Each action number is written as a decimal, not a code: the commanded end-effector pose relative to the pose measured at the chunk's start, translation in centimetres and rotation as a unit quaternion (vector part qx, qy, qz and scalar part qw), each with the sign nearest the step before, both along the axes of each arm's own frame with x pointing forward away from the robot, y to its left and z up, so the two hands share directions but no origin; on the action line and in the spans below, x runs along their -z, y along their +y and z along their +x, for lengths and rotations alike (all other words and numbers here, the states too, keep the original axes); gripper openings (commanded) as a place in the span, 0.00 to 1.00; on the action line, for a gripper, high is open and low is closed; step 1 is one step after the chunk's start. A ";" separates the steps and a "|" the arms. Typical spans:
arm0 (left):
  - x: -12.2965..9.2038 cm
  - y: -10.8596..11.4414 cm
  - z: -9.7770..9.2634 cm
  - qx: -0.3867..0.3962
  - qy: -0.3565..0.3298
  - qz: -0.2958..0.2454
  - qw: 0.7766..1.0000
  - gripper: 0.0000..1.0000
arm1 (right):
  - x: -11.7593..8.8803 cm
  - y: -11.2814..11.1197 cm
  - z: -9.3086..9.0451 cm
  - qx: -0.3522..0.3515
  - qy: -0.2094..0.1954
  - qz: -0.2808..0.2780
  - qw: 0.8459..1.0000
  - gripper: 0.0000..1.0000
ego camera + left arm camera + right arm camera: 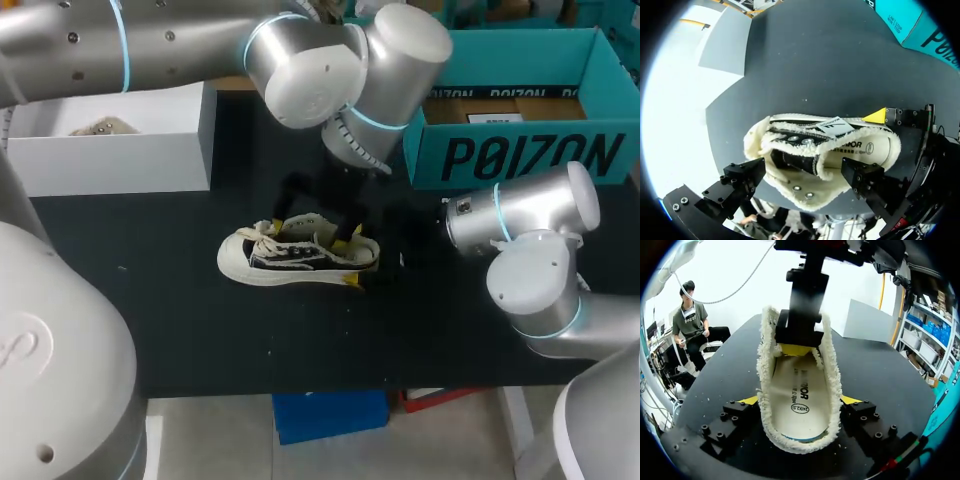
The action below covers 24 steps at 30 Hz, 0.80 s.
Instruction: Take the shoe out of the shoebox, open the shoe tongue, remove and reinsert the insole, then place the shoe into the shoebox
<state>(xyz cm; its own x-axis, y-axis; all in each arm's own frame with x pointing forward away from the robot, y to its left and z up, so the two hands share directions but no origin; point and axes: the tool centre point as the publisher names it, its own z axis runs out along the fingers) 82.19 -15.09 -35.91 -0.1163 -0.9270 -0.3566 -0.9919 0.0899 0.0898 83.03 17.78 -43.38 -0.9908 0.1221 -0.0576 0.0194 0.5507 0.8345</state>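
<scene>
While my right hand (800,401) clamps the heel of the shoe (298,255), my left hand (802,174) hangs fingers apart straight over the opening, with the insole (792,395) just beneath, so left is nearer. The shoe lies lengthways across the desk (180,330), toe to my left. Count: two shoes, one insole, a teal shoebox (520,160), a white box (110,160).

Bold print — shoebox (520,158) wall, insole (797,390)
</scene>
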 end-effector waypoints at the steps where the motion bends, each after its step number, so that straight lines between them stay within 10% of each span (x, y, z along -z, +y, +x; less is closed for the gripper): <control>1: 0.7 0.0 0.2 0.000 0.001 0.002 1.000 1.00 | 0.1 0.3 0.1 0.001 0.001 -0.002 1.000 0.00; 9: 1.0 0.0 0.3 0.001 -0.001 0.006 1.000 0.32 | 0.1 0.3 0.1 0.001 0.001 -0.002 1.000 0.00; 10: 1.0 -0.1 0.3 0.004 -0.002 0.006 1.000 0.00 | 0.1 0.3 0.1 0.001 0.001 -0.002 1.000 0.00; 24: -0.5 0.9 0.6 0.004 -0.017 -0.006 1.000 0.00 | 0.1 0.3 0.1 0.001 0.001 -0.002 1.000 0.00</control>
<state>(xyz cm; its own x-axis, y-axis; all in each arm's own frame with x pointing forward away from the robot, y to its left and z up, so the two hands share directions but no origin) 82.99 -14.95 -36.21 -0.1182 -0.9221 -0.3685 -0.9927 0.1010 0.0656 83.03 17.78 -43.38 -0.9908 0.1221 -0.0576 0.0193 0.5507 0.8345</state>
